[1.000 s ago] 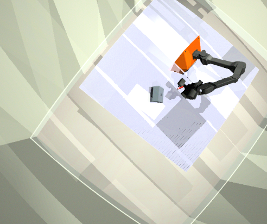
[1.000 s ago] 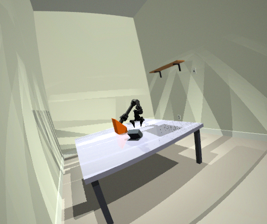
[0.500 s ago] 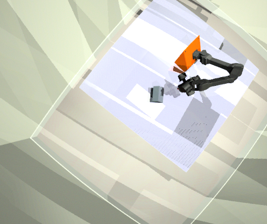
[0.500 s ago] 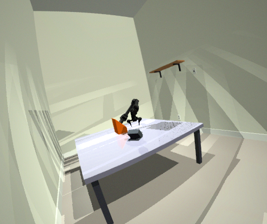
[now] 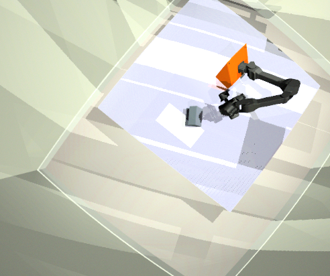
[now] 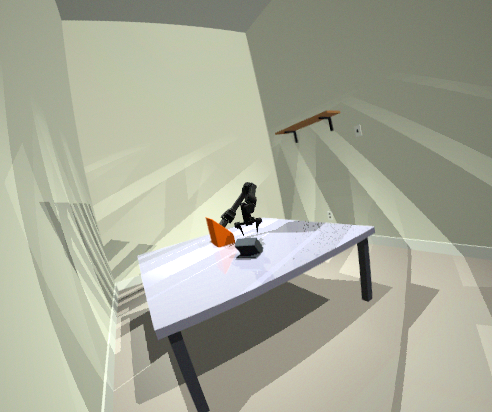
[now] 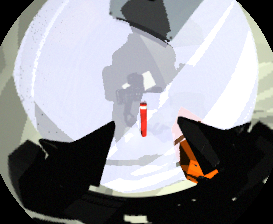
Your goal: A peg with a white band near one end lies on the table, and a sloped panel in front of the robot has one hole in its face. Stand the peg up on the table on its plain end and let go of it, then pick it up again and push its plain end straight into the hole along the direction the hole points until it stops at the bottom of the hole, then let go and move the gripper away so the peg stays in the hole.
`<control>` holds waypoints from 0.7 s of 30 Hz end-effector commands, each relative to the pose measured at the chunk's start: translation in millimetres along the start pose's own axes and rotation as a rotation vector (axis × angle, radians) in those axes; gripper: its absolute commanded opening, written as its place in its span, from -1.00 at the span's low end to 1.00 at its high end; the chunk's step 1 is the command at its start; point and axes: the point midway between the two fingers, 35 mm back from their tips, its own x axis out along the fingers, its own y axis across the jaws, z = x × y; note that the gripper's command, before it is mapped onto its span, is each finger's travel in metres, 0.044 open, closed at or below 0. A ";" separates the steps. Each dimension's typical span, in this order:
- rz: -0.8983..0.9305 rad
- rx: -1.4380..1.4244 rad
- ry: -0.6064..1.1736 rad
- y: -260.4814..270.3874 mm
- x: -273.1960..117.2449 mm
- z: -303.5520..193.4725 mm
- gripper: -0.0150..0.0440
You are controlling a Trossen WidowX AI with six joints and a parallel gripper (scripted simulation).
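Black and spread wide, the claw [image 5: 227, 96] [image 6: 250, 231] [image 7: 147, 121] hangs above the surface [image 5: 182, 161] [image 6: 207, 295] [image 7: 67, 80] with nothing between its fingers. The red peg [image 7: 143, 120] lies below, in the gap between the fingertips as the wrist view shows it, inward from the surface's edges, its white band towards the grey sloped block [image 5: 194, 116] [image 6: 248, 246] [image 7: 187, 15]. An orange wedge [image 5: 233, 68] [image 6: 219, 235] [image 7: 192, 167] stands by the arm's base, nearer the surface's upper right edge from the top.

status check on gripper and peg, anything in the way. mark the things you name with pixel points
Gripper [image 5: 223, 96] [image 6: 250, 232] [image 7: 147, 121] open, nothing held. Red peg [image 7: 144, 122] lying on table, between the fingers in wrist view. Nothing visible blocking it.
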 end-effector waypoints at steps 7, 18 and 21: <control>0.003 0.011 0.005 -1.4 16.5 -0.5 1.00; 0.004 0.011 0.005 -1.0 34.2 -1.1 1.00; 0.005 0.011 0.005 -0.9 39.0 -1.5 1.00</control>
